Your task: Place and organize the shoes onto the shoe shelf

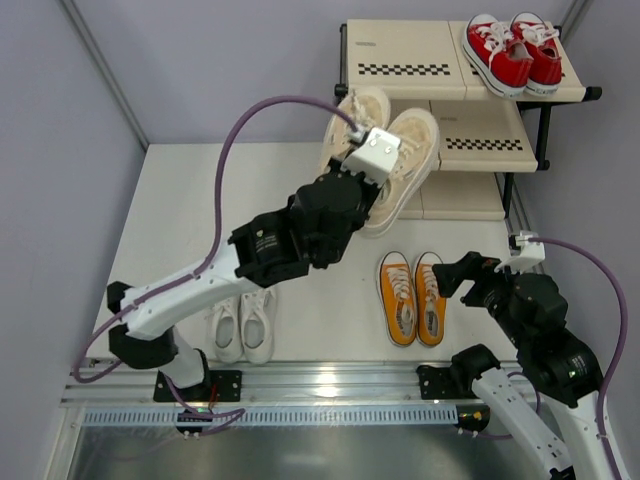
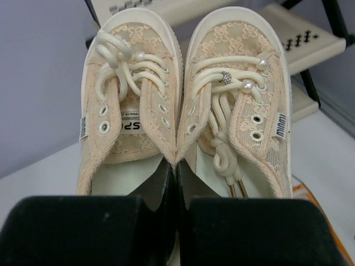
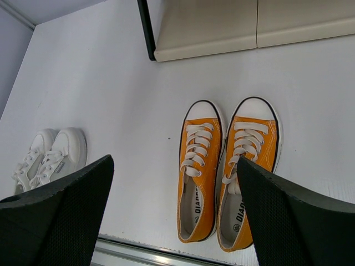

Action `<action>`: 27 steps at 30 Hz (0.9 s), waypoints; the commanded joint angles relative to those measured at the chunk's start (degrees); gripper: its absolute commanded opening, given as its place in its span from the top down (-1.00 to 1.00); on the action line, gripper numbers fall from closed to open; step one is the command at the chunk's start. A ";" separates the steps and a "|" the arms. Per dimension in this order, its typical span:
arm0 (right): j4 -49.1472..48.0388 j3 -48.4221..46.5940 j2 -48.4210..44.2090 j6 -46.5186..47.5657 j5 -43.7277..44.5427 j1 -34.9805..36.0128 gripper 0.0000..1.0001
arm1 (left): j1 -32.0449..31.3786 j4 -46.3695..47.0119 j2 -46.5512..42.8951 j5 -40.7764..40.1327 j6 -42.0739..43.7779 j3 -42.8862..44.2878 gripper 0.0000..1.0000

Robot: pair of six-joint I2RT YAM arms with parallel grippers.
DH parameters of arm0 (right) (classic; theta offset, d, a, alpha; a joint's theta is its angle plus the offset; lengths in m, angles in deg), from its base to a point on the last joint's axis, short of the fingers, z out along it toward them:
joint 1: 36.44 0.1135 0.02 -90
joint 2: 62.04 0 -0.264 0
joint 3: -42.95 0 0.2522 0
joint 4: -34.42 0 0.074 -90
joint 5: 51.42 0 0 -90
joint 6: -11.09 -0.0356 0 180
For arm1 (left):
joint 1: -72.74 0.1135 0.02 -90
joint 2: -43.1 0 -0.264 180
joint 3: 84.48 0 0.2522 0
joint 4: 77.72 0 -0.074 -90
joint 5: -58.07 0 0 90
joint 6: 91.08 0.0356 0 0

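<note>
Left gripper (image 2: 176,166) is pinching the cream-beige lace sneakers (image 2: 233,100), toes pointing at the beige checkered-edge shelf (image 1: 400,50); right gripper (image 3: 175,162) is gaping wide.

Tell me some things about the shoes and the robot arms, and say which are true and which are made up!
1. The red shoes sit on the top tier of the shoe shelf. True.
2. The orange shoes stand side by side on the table. True.
3. The left gripper holds the orange shoes. False: it is shut on the cream-beige shoes, pinching their inner edges together.
4. The right gripper is open and holds nothing. True.
5. The white shoes are on the shelf. False: they stand on the table near the left arm's base.
</note>
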 commanded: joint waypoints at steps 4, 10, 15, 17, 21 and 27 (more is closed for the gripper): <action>0.05 -2.17 -0.25 0.31 2.09 0.20 -0.83 | -3.91 3.73 -21.95 -13.00 -24.69 -29.06 1.00; -0.56 -1.47 0.27 -1.01 -0.09 0.20 -0.83 | -3.91 2.39 -31.02 -14.59 -44.92 -53.48 1.00; -3.37 0.81 2.38 -2.32 -6.16 0.20 -0.83 | -3.91 16.16 -28.32 -14.77 -46.78 -64.59 0.99; -3.73 1.34 2.38 -2.76 -7.04 0.19 -0.83 | -3.91 18.30 -25.59 -14.77 -47.48 -65.74 1.00; -3.55 2.40 2.03 -3.73 -7.04 0.20 -0.82 | -3.91 20.68 -18.29 -12.85 -50.81 -65.57 0.99; -3.38 3.28 2.21 -4.00 -8.80 0.20 -0.82 | -4.09 24.19 -6.86 -7.75 -59.76 -66.10 1.00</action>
